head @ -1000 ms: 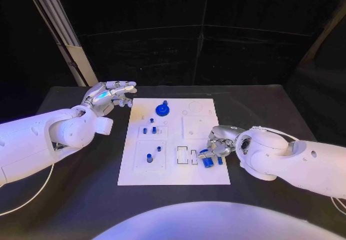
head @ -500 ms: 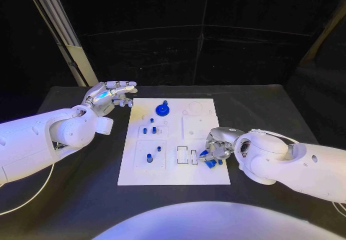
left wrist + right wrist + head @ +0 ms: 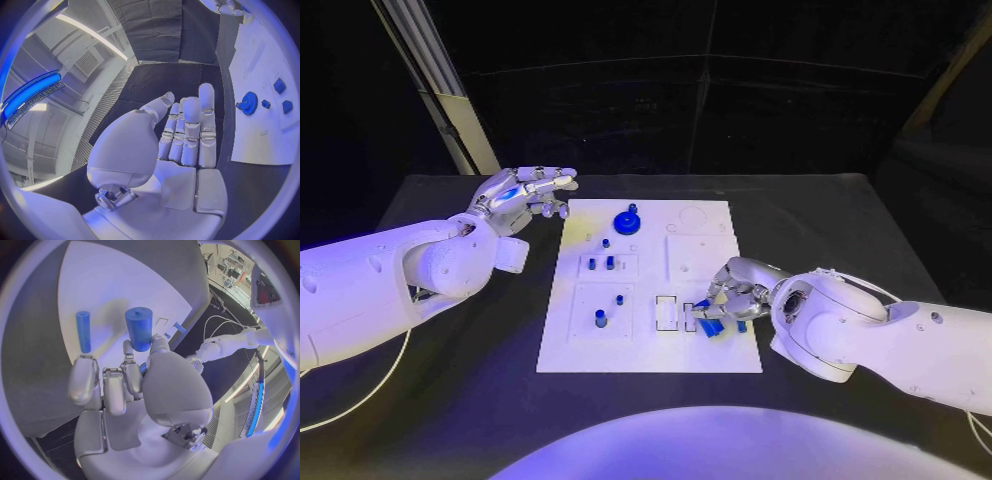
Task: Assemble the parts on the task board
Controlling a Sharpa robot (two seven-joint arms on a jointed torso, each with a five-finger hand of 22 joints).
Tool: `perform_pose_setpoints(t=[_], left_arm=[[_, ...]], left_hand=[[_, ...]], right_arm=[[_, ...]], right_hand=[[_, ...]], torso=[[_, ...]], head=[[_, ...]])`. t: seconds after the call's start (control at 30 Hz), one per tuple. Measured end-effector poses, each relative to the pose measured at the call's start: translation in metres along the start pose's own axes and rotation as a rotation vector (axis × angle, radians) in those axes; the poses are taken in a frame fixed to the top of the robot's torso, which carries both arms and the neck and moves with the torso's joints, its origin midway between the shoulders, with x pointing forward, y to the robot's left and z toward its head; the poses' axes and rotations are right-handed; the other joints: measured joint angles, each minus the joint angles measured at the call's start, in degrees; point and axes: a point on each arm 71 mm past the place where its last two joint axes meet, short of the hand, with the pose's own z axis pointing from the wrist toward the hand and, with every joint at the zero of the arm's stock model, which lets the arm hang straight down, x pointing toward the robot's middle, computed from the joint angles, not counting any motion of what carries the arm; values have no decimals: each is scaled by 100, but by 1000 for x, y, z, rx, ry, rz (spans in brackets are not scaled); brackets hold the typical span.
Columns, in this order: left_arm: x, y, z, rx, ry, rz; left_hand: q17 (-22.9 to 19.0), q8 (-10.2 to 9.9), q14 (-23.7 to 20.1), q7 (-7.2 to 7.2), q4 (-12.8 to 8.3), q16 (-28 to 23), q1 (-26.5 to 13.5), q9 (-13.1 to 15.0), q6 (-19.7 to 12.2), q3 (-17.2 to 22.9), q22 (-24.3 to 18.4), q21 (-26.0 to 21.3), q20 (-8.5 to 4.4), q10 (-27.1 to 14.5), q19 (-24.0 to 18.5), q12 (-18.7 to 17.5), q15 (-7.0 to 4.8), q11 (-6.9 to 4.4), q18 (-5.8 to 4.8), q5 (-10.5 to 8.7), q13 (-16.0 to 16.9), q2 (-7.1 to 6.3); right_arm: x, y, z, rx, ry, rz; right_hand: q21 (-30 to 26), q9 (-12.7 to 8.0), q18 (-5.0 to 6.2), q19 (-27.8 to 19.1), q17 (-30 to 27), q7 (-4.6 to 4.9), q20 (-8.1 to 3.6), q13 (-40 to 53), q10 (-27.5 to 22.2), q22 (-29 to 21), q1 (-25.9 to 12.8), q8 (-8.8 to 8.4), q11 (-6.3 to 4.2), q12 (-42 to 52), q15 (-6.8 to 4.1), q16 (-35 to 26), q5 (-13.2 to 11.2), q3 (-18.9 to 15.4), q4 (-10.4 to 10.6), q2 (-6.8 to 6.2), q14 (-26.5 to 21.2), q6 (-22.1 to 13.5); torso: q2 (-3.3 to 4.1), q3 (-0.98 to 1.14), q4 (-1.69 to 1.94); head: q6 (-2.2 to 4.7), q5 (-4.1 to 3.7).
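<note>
Pinching a thick blue plastic cylinder (image 3: 139,328), the right robot hand (image 3: 728,298) works the white task board (image 3: 651,352); several pegs stand seated, assembly seems unfinished; left robot hand (image 3: 519,194) hovers empty, fingers apart.

One task board (image 3: 651,345), two hands (silver), approx. nine blue parts.

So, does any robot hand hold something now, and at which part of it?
The right robot hand pinches a thick blue cylinder at its lower end, between thumb and a finger. The left robot hand holds nothing, fingers extended.
</note>
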Motion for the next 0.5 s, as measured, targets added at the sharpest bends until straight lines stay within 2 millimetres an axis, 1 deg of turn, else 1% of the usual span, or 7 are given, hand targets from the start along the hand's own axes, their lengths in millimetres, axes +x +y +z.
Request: perform_pose_setpoints(t=[0.07,0.17,0.2,0.33,0.4,0.5], left_arm=[[0,0,0,-2,1,-1],[0,1,0,-6,4,-2],[0,1,0,-7,5,-2],[1,1,0,-11,8,-3],[1,1,0,-13,9,-4],[1,2,0,-16,12,-5]], left_hand=[[-11,0,-12,0,0,0,0,0,0,0,0,0,0,-21,0,0,12,-20,0,0,0,0],[-17,0,-20,0,-3,0,0,0,0,-3,-6,0,0,-24,0,0,20,-16,0,0,-5,0],[-17,0,-20,0,-16,0,0,0,0,-16,-6,0,0,-42,0,0,20,1,0,0,-5,0],[-22,0,-22,0,-16,0,0,0,0,-16,-5,0,0,-41,0,0,19,1,0,0,-5,0],[-33,0,-42,0,-16,0,0,0,0,-16,-5,0,0,-41,0,0,-1,1,0,0,-4,0],[-33,0,-42,0,-16,0,0,0,0,-16,-5,0,0,-41,0,0,-1,1,0,0,-4,0]], right_arm=[[0,1,0,2,0,27],[2,5,0,0,3,61],[3,6,0,-1,5,69],[6,11,3,-5,12,91],[8,14,5,-6,16,101],[11,18,9,-7,23,112]], right_hand=[[17,0,-85,0,0,10,0,9,6,8,0,-3,-6,0,0,0,21,0,0,0,0,10],[33,0,-85,20,0,11,-20,28,28,26,0,-16,-28,0,0,0,64,-1,0,0,0,11],[33,0,-85,20,0,11,-20,30,28,27,0,-16,-28,0,0,0,65,0,0,0,0,11],[33,0,-84,20,0,11,-20,38,28,33,0,-17,-28,0,0,0,66,-1,1,0,0,11],[33,0,-84,20,0,32,-20,45,29,46,0,-28,-28,0,0,0,67,-1,1,0,0,32],[33,0,-84,20,0,32,-20,52,49,46,0,-48,-49,0,0,23,98,-2,2,0,-1,32]], torso=[[0,-2,0],[0,-5,0],[0,-5,0],[2,-5,1],[5,-5,0],[10,-5,1]], head=[[7,8],[18,23],[19,32],[23,59],[23,71],[23,82]])
